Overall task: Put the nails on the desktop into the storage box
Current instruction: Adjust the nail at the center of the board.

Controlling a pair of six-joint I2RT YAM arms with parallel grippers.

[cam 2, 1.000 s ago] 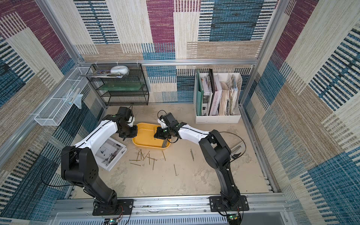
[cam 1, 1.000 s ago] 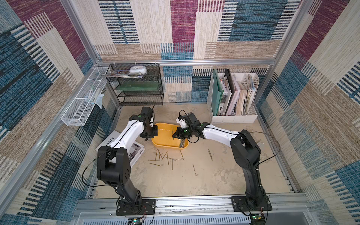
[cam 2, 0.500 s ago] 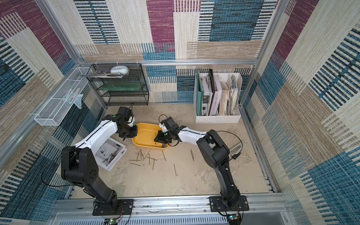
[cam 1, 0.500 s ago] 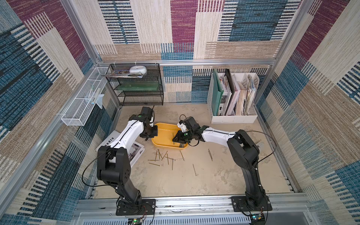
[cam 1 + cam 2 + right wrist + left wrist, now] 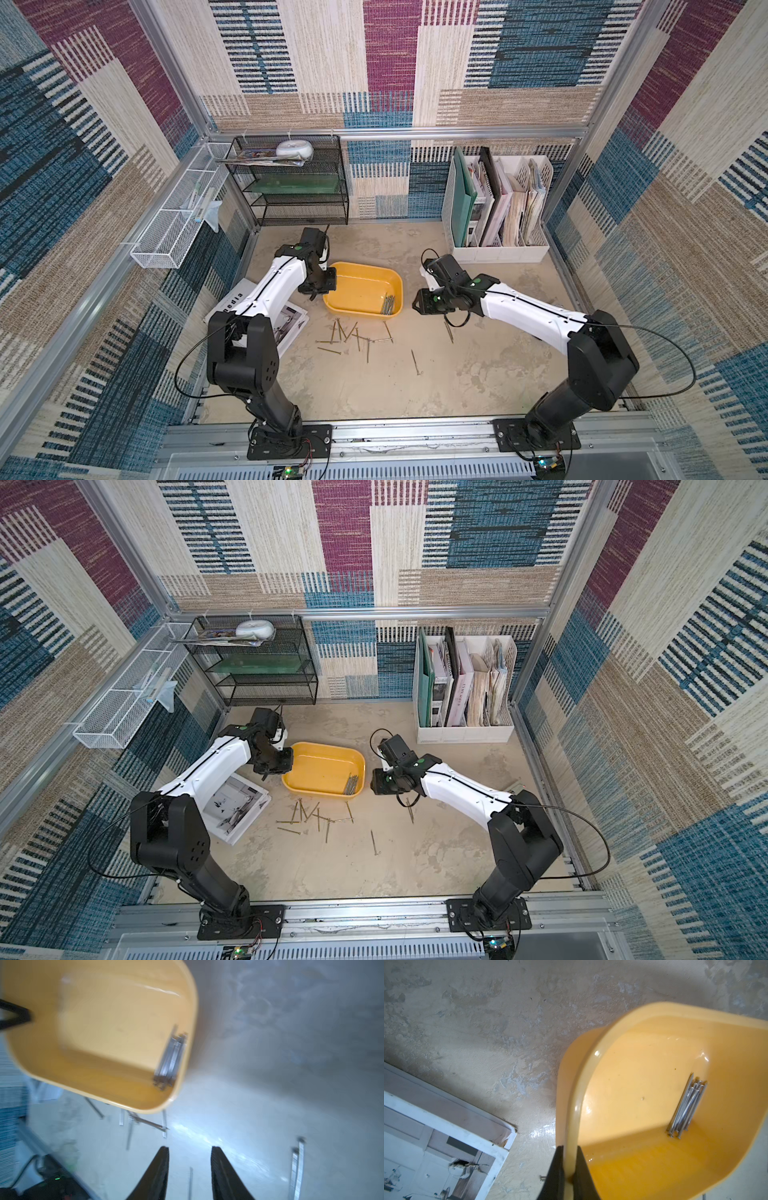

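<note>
Status: mid-task, between picks by the look of it. The left end effector [image 5: 569, 1148] is clamped tight on the rim of the storage box [image 5: 353, 284], at the box's 9 o'clock side in both top views. It reads as a steadying hold. The box sits on the desk [image 5: 457, 374], toward the back. A bundle of nails [image 5: 388, 303] already lies inside, packed parallel against the 3 o'clock wall. That pile-up hints the box is tipped that way, but these views can't confirm the tilt.

The right end effector [image 5: 189, 1148] is part-way apart and empty, with nothing between the fingers. It hangs just outside the box at 3 o'clock, clear of the wall. The right wrist view is smeared, so detail there is poor.

Left to do:
- a loose cluster of nails [image 5: 351, 336] at the box's 6 o'clock, several crossing each other
- two stray nails side by side at 5 o'clock of the right end effector
- a third stray nail [image 5: 415, 361] further out, toward 6

A white magazine [image 5: 293, 322] lies under the left arm at the box's 8 o'clock, not in the way.

Next move, as a judgement: the right arm drops onto the nearest stray with fingers straddling the shank, low enough to pinch thin metal off a flat surface. Crossed nails in the cluster risk double picks, so strays first.
</note>
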